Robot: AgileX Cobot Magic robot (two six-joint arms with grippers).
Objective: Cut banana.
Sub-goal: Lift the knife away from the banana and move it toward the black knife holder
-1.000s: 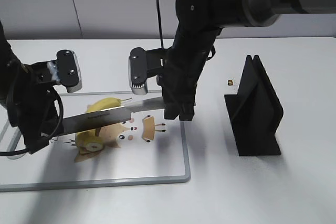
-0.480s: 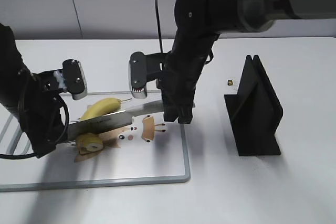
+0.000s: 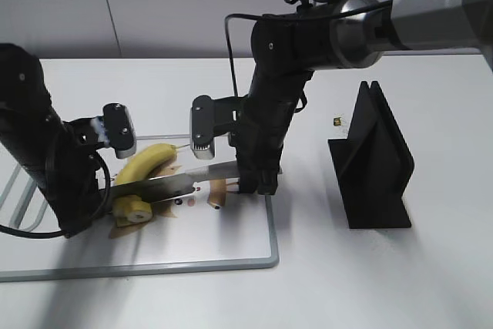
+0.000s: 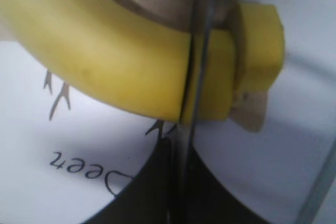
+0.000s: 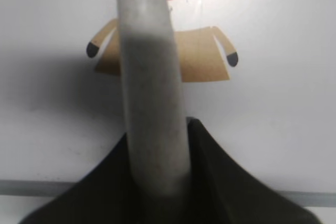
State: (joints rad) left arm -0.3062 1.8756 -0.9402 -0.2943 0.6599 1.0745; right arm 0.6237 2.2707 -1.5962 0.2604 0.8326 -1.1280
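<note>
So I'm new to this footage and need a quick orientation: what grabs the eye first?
The knife, held by the right gripper, lies across the banana on the white cutting board at left of centre. A cut slice sits beside the left gripper. A black knife stand stands upright to the right.

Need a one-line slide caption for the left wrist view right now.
Knife blade edge-on, sunk into the banana near its cut end, above the printed cutting board.
</note>
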